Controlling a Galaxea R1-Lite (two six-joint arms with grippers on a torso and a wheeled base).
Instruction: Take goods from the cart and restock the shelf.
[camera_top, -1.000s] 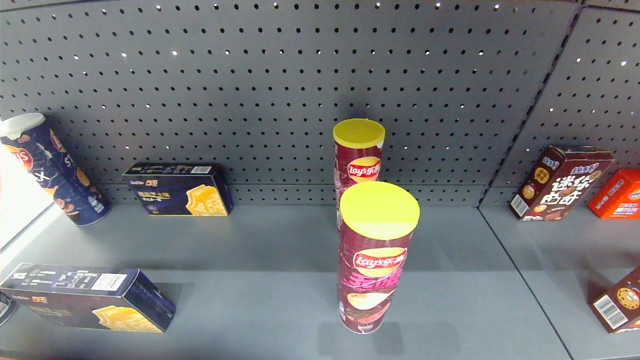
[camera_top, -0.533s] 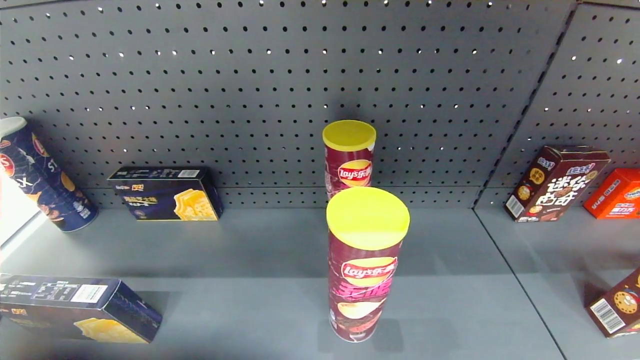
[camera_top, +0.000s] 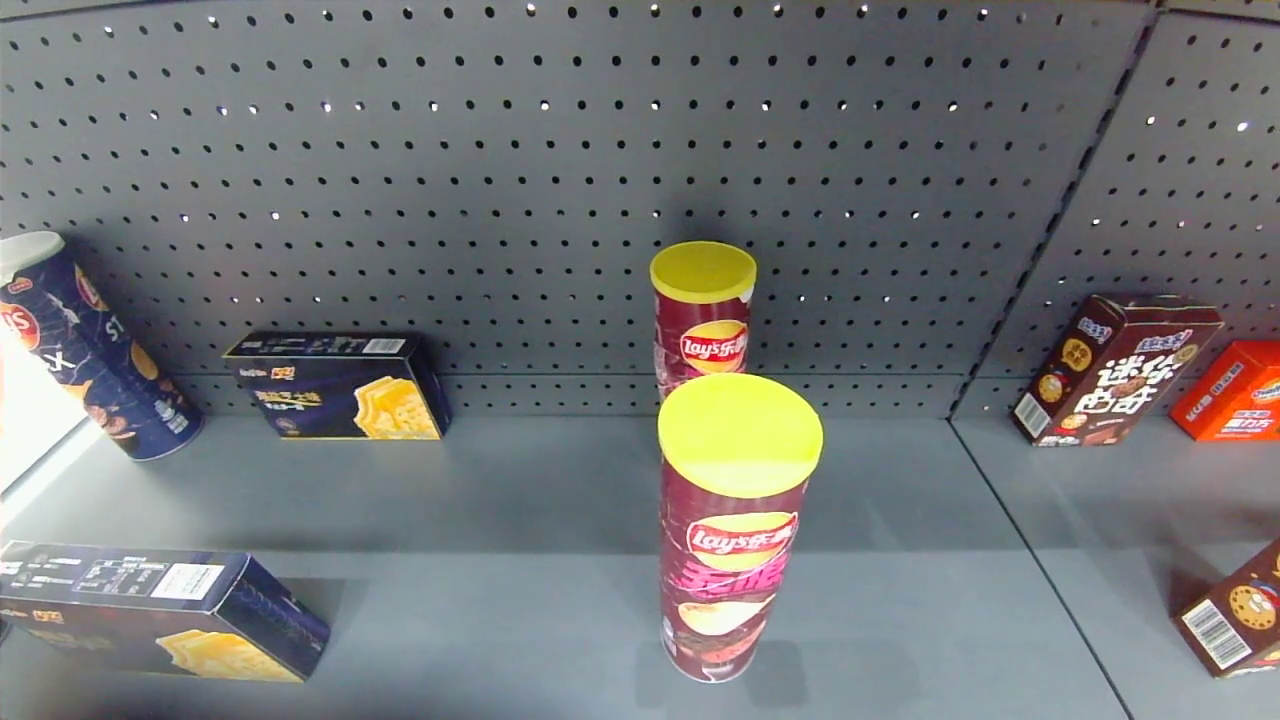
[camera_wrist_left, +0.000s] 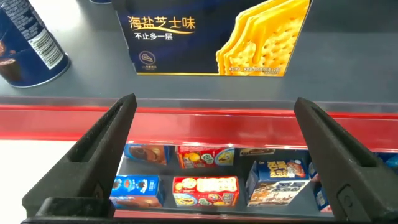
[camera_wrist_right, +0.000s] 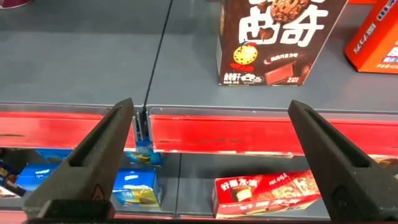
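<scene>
As left hand (camera_wrist_left: 214, 101) gapes facing cracker box (camera_wrist_left: 211, 37), right hand (camera_wrist_right: 211, 104) gapes facing cookie box (camera_wrist_right: 280, 37)

a: what's at the back?
b: a dark grey pegboard wall (camera_top: 500, 150), specks of light showing through some holes — a slotted upright (camera_top: 1060, 220) splits it toward the right.
a: and the light?
b: a bright white glow (camera_top: 25, 420) at the left end of the grey shelf (camera_top: 480, 500) — a red strip (camera_wrist_left: 205, 117) lines its front edge.

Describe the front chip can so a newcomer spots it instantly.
On the grey shelf below the pegboard wall, near the middle, stand two yellow-lidded maroon cans in line. It is the front can, nearer the shelf edge than the rear can.
</scene>
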